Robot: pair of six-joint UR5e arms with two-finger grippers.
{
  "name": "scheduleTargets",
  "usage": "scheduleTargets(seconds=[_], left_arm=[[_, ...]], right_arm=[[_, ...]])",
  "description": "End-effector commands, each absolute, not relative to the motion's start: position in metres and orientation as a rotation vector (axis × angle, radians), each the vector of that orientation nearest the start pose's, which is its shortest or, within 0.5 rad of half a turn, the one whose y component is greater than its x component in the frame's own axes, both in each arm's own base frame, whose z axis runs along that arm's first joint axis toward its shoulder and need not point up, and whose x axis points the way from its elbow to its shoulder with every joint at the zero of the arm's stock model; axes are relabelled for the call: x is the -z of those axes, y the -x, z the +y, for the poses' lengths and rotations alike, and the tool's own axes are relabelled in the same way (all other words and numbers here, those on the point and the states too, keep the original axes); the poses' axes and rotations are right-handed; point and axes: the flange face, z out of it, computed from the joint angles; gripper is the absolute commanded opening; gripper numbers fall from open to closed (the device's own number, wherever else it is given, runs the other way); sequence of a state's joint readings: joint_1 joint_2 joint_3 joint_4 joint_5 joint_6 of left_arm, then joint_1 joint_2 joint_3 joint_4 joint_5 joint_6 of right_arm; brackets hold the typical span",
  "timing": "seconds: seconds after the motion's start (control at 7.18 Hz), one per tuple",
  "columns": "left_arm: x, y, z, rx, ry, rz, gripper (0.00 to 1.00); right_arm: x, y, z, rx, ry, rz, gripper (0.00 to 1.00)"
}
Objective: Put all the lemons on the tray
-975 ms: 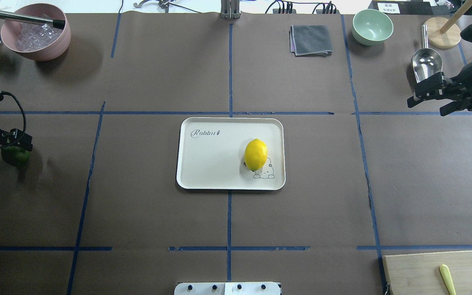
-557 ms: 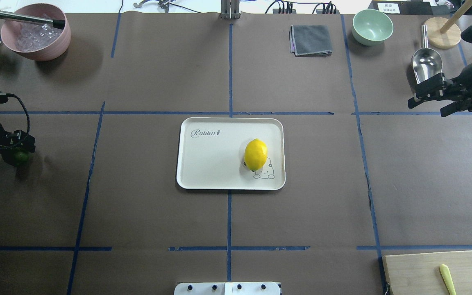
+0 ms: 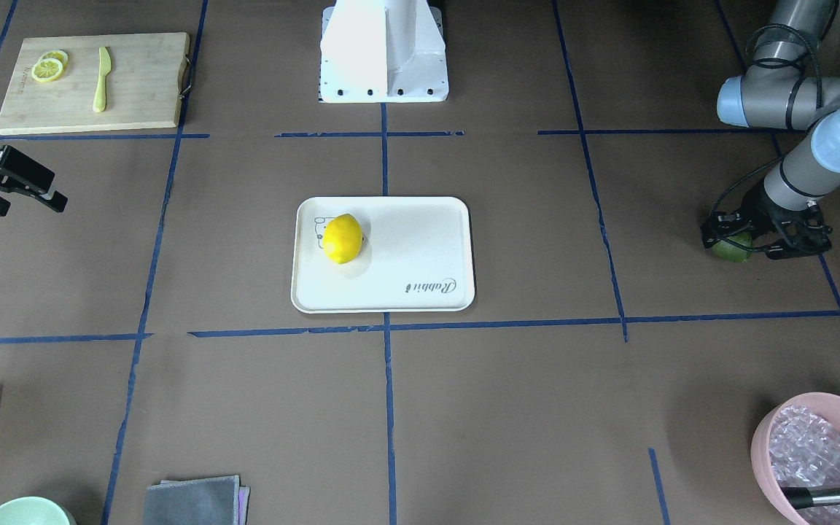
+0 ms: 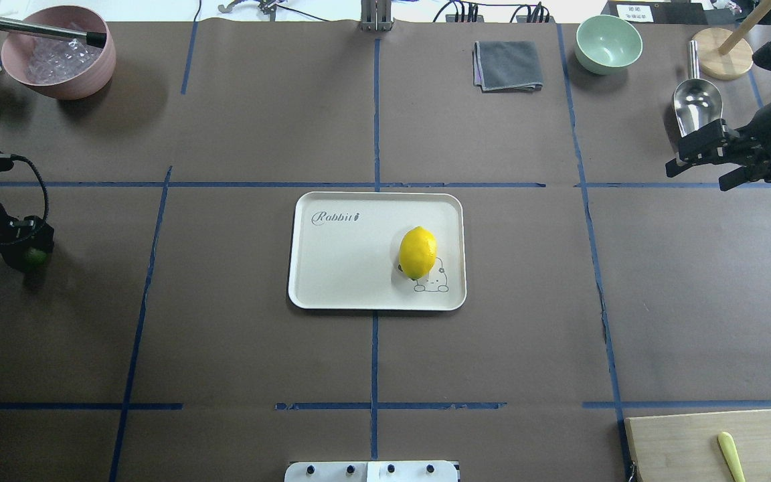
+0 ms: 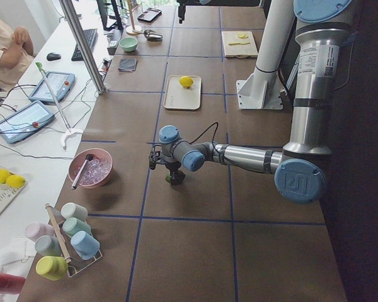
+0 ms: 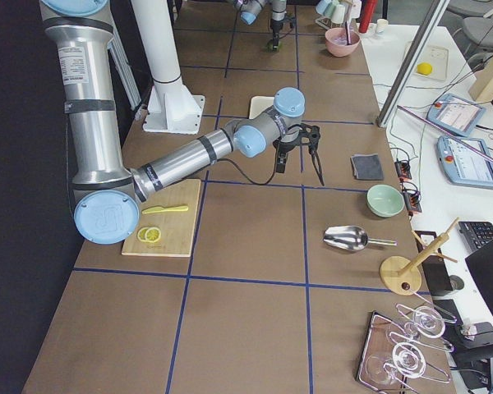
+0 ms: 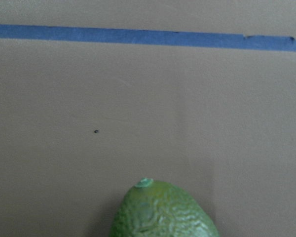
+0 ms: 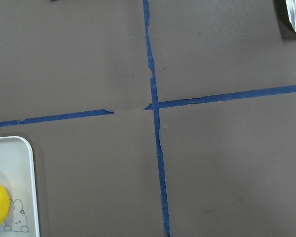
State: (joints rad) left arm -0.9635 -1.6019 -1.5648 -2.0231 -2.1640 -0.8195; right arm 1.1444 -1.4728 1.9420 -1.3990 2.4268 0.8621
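Lemons, two whole fruits, lie well apart on a brown table marked into squares with blue tape. The yellow lemon (image 4: 417, 252) rests inside the tray (image 4: 345, 268), a cream-white rectangular tray with rounded corners at the table's middle. This lemon sits toward the robot's right end of the tray, partly covering a small cartoon animal drawing, while the "Rabbit" script is at the opposite end. The green lemon (image 3: 730, 248) sits on the bare table far to the robot's left, off the tray. The left gripper (image 3: 749, 240) is lowered directly onto it, its black body covering most of the fruit. The left wrist camera shows only the lemon's bumpy, pointed end at the bottom of its view. Whether the fingers are pressed against the fruit cannot be told. The right gripper (image 4: 697, 175) hangs above the table far to the robot's right, its two fingers spread apart with nothing between them. Beside it lies a metal scoop (image 4: 697, 99), with a pale green bowl (image 4: 608, 43) and a folded grey cloth (image 4: 508, 65) at the far edge. A wooden cutting board (image 3: 143, 80) near the robot's right carries lemon slices (image 3: 48, 68) and a yellow knife (image 3: 101, 69). A pink bowl (image 4: 101, 67) stands at the far left corner.
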Motion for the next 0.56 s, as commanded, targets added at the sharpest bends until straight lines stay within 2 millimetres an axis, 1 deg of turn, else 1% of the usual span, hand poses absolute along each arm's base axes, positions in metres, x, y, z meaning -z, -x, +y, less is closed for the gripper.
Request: scheduleTargets(seconds=[0.0, 0.14, 0.28, 0.42], left_arm=[[-0.57, -0.245, -0.488, 0.044, -0.005, 0.782, 0.0], [-0.527, -0.248, -0.487, 0.005, -0.043, 0.849, 0.0], [-0.464, -0.269, -0.509, -0.04, -0.08, 0.925, 0.0], [-0.395, -0.31, -0.524, -0.114, -0.113, 0.986, 0.0]], right_arm=[[-0.401, 0.158, -0.489, -0.123, 0.015, -1.018, 1.0], [-0.4, 0.158, -0.489, -0.122, 0.013, -1.02, 1.0], [-0.401, 0.158, -0.489, -0.123, 0.013, -1.018, 1.0], [-0.401, 0.158, -0.489, -0.123, 0.013, -1.018, 1.0]])
